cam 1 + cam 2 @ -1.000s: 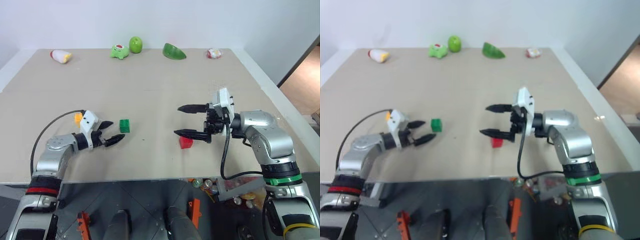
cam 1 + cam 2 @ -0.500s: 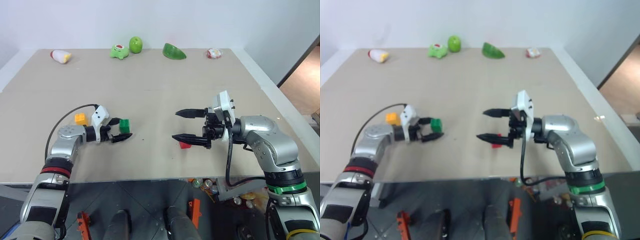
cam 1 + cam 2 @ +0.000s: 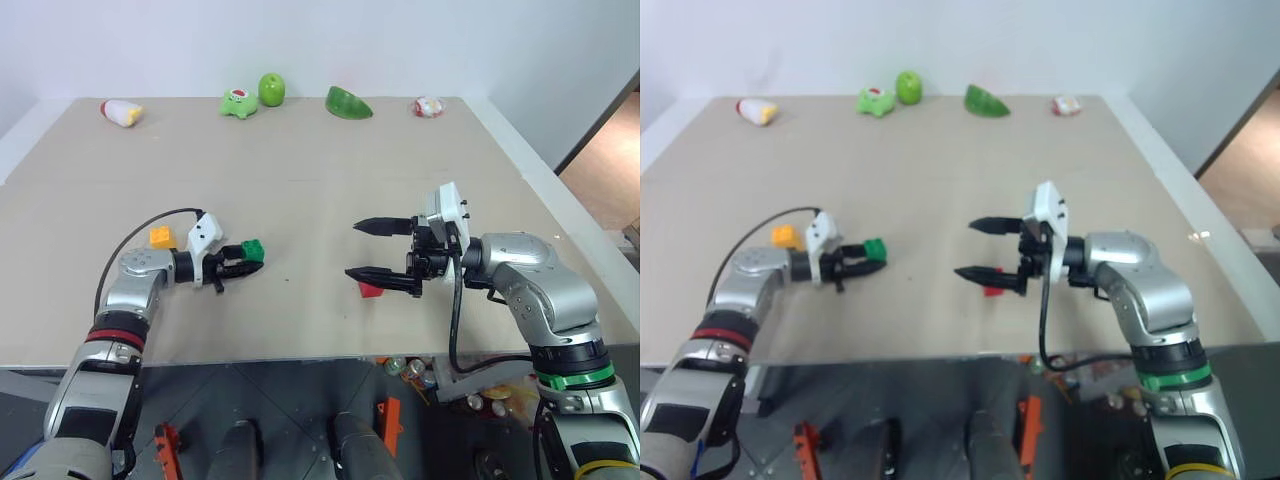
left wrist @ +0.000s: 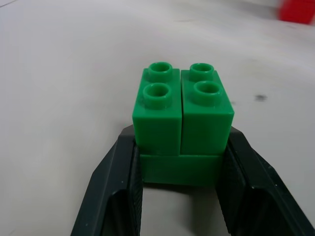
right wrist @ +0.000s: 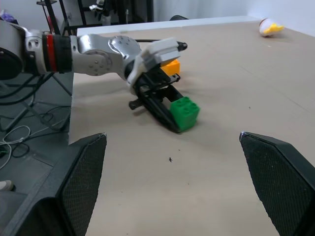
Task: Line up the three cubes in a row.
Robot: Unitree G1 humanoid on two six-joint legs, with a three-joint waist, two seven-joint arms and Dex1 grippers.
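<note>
Tan table (image 3: 330,180) under white wall, toys along far edge. L gripper (image 3: 243,262) clamped on green cube (image 3: 253,248), yellow cube (image 3: 162,238) at its 9 o'clock. R gripper (image 3: 378,250) spread wide above red cube (image 3: 371,290).

Scene seen from head stereo pair, high, facing forward and down over beige flat table (image 3: 330,200). Small green studded plastic brick (image 4: 181,118) viewed at very close range by left wrist camera. Same brick seen from across table by right wrist camera, facing left pincer (image 5: 165,110).
</note>
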